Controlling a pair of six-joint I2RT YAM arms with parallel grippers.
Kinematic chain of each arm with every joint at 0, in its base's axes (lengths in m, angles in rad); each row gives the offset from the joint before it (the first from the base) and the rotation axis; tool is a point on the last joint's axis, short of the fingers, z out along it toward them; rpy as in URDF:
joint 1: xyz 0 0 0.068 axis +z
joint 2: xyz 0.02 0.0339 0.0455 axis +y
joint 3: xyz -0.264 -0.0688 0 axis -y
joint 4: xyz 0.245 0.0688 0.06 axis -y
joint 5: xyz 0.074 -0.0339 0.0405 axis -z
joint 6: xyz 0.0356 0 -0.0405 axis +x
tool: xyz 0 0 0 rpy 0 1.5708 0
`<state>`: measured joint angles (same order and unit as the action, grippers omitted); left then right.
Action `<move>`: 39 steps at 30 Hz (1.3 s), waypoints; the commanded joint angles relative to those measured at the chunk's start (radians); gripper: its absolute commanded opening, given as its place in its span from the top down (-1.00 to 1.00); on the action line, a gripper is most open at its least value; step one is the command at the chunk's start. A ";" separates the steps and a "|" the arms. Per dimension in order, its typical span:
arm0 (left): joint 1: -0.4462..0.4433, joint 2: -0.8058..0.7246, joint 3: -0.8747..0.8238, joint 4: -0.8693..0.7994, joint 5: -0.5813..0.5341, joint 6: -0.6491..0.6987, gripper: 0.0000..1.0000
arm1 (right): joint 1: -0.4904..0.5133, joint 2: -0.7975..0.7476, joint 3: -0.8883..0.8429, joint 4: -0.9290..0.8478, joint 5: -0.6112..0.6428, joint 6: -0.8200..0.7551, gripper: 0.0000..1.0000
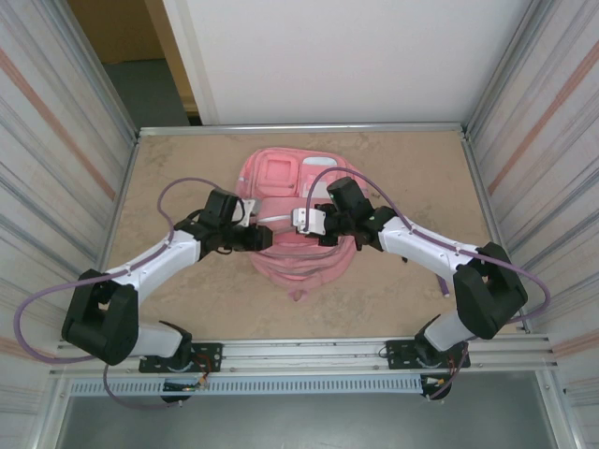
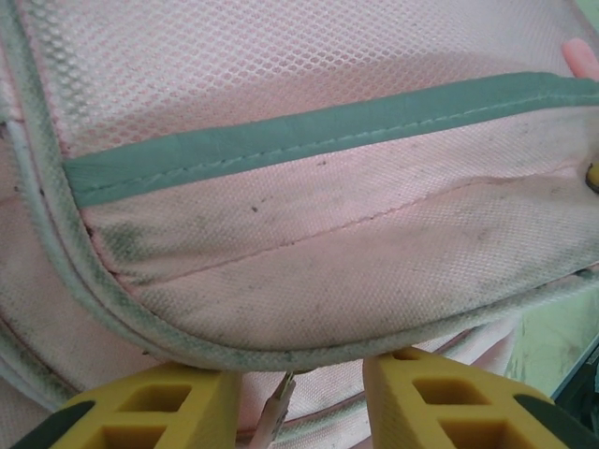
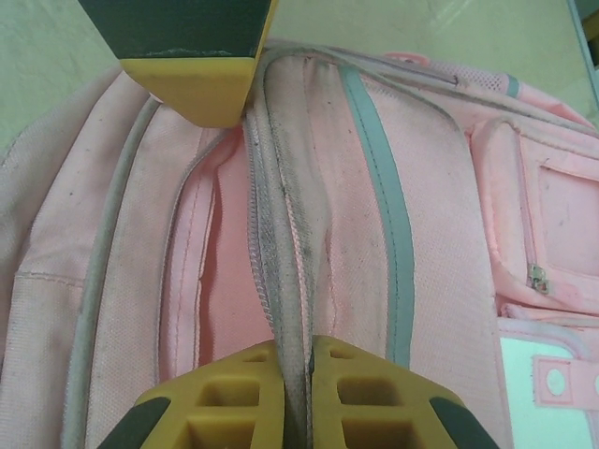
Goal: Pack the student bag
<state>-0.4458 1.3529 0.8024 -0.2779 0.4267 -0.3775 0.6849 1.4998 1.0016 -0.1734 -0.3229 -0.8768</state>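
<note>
A: How does the left gripper (image 2: 295,374) stand?
B: Part open. Its two yellow fingers (image 2: 154,407) are apart, and a small metal zip pull (image 2: 277,404) sits in the gap between them, with neither pad visibly touching it. It has hold of nothing that can be seen.
A: And just ahead of it?
B: The bag (image 2: 328,271), close up. A rounded piped edge lies right in front of the fingertips, then smudged pink fabric. Beyond that a grey-green band (image 2: 281,140) runs across, with mesh past it.
A: The right gripper (image 3: 296,346)?
B: Closed. Its fingers pinch a thin upright fold of the bag along a zip, the pads nearly meeting on it. The fold runs straight ahead to one yellow tip of the left gripper, at the fold's far end. Off to the right gripper's right is a front pocket (image 3: 562,215).
A: Where does the bag lie?
B: Seen from above, it is flat on the table (image 1: 187,168), between the two grippers. The left one meets it from its left side and the right one reaches over it from the right.
</note>
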 commanded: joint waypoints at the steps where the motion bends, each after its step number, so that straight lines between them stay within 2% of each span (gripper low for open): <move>1: -0.009 -0.011 -0.028 0.035 -0.003 0.043 0.27 | 0.006 -0.053 0.006 -0.011 -0.108 -0.033 1.00; 7: -0.023 -0.008 -0.074 0.078 -0.011 0.046 0.36 | 0.005 -0.068 0.011 -0.045 -0.122 -0.046 1.00; 11: -0.030 -0.021 -0.096 0.119 -0.013 0.060 0.67 | 0.000 -0.079 0.012 -0.063 -0.120 -0.056 1.00; 17: -0.033 -0.055 -0.113 0.133 -0.047 0.078 0.99 | -0.020 -0.110 0.006 -0.088 -0.127 -0.073 1.00; 21: -0.029 -0.130 -0.143 0.148 -0.122 0.074 1.00 | -0.035 -0.144 0.008 -0.205 -0.095 -0.192 1.00; 24: 0.004 -0.189 -0.180 0.161 -0.171 0.060 1.00 | 0.006 -0.155 0.020 -0.301 0.049 -0.240 1.00; 26: 0.051 -0.203 -0.206 0.193 -0.133 0.051 1.00 | 0.030 -0.147 0.005 -0.323 0.132 -0.252 1.00; 29: 0.062 -0.165 -0.185 0.188 -0.063 0.075 1.00 | 0.013 -0.135 -0.036 -0.273 0.115 -0.205 1.00; 30: 0.037 -0.146 -0.167 0.172 -0.063 0.088 1.00 | 0.011 -0.133 -0.039 -0.240 0.101 -0.167 0.92; 32: -0.010 -0.131 -0.156 0.165 -0.073 0.065 1.00 | 0.019 -0.130 -0.042 -0.154 0.092 -0.060 0.50; 34: -0.035 -0.150 -0.171 0.195 -0.062 -0.001 1.00 | 0.032 -0.140 -0.043 -0.097 0.062 0.059 0.38; 36: -0.050 -0.184 -0.183 0.205 -0.054 -0.064 1.00 | 0.058 -0.159 -0.047 -0.083 0.025 0.142 0.12; 39: -0.104 -0.251 -0.187 0.172 -0.106 -0.116 1.00 | 0.119 -0.182 -0.049 -0.093 0.032 0.231 -0.09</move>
<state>-0.5064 1.1732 0.6159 -0.1066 0.3588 -0.4149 0.7532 1.3746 0.9569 -0.2981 -0.2630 -0.8070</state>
